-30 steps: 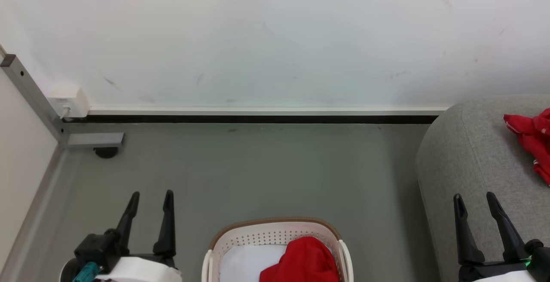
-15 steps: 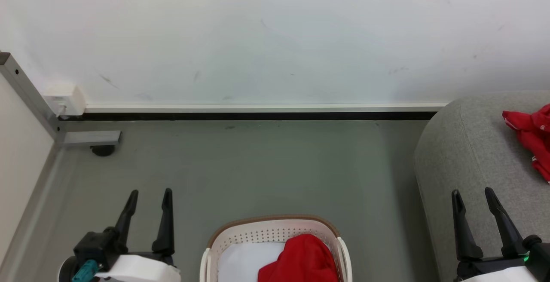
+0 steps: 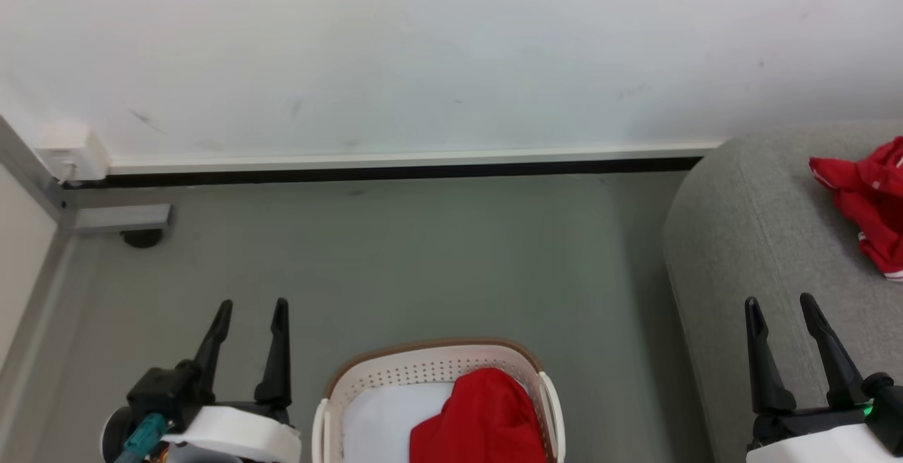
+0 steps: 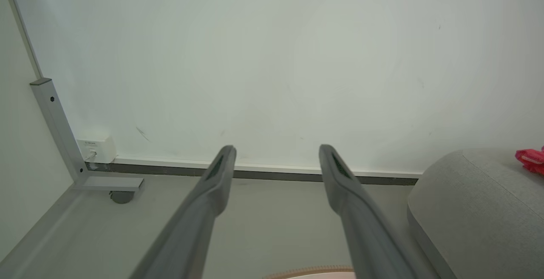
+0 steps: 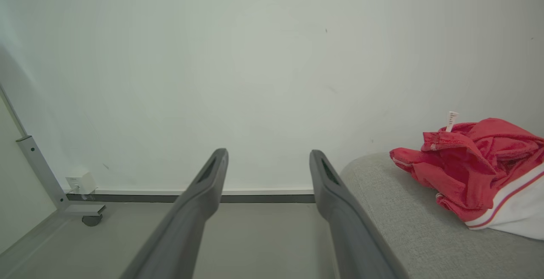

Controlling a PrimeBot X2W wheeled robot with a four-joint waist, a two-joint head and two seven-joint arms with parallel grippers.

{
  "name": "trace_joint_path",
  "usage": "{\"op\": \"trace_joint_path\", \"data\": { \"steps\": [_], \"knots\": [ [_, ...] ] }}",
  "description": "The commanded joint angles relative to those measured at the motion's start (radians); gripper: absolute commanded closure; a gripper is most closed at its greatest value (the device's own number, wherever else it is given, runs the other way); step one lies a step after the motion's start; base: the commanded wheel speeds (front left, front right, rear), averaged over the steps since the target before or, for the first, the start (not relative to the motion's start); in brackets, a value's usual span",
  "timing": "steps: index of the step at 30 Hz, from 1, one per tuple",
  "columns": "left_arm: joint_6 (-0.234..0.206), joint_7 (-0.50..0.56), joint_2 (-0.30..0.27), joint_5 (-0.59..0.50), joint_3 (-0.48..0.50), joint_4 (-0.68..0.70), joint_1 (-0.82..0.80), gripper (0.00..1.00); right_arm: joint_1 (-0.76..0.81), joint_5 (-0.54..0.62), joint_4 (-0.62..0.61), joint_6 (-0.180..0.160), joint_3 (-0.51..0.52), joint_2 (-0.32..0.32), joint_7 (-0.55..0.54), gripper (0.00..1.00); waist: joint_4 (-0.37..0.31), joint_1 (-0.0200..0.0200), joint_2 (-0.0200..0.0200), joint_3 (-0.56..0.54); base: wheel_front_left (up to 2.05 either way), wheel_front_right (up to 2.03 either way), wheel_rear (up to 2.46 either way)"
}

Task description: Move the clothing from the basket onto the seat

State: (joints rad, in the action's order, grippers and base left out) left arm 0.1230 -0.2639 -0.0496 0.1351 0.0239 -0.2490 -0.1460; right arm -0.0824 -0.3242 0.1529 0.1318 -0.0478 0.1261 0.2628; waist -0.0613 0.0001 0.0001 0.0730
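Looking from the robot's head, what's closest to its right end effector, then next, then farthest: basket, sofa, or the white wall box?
1. sofa, on the right, just by the right end effector.
2. basket, bottom middle, on the floor.
3. white wall box, far left corner.

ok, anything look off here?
Nothing spilled or damaged. A red jersey lies crumpled on the grey sofa; another red garment sits in the laundry basket with a white pad. The left gripper and right gripper are open, empty.
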Motion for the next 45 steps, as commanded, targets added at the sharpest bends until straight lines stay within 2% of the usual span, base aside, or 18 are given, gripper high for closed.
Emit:
{"op": "trace_joint_path", "data": {
  "steps": [1,13,18,25,31,37,45],
  "knots": [
    [0.003,-0.001,-0.002,-0.004,-0.002,-0.006,-0.015,0.0,-0.018,0.007,-0.006,-0.002,0.006,0.005,0.003,0.0,-0.018,-0.0001,-0.0001,0.018,0.0,0.0,0.0],
    [0.007,-0.001,-0.014,-0.006,-0.054,-0.121,-0.095,0.0,-0.086,-0.002,-0.006,-0.002,0.001,0.006,0.001,0.0,-0.114,-0.0001,-0.0001,0.137,0.0,0.0,0.0],
    [0.008,-0.001,-0.034,0.009,-0.108,-0.229,-0.164,0.0,-0.123,-0.004,-0.007,-0.002,0.007,-0.003,0.001,0.0,-0.155,-0.0001,-0.0001,0.201,0.0,0.0,0.0],
    [0.007,0.001,-0.074,0.038,-0.222,-0.452,-0.279,0.0,-0.187,-0.02,0.005,-0.002,0.007,-0.003,0.001,0.0,-0.212,-0.0001,-0.0001,0.294,0.0,0.0,0.0],
    [0.007,0.059,-0.089,0.084,-0.346,-0.633,-0.383,0.0,-0.229,-0.026,-0.012,-0.002,0.019,-0.02,0.001,0.0,-0.249,-0.0001,-0.0001,0.374,0.0,0.0,0.0],
    [0.007,0.164,-0.096,0.217,-0.472,-0.751,-0.47,0.0,-0.257,-0.023,-0.036,-0.002,0.021,-0.048,0.001,0.0,-0.287,-0.0001,-0.0001,0.455,0.0,0.0,0.0],
    [0.007,0.302,-0.171,0.362,-0.587,-0.838,-0.568,0.0,-0.291,-0.03,-0.057,-0.002,0.002,-0.072,0.001,0.0,-0.352,-0.0001,-0.0001,0.565,0.0,0.0,0.0]
  ]
}}
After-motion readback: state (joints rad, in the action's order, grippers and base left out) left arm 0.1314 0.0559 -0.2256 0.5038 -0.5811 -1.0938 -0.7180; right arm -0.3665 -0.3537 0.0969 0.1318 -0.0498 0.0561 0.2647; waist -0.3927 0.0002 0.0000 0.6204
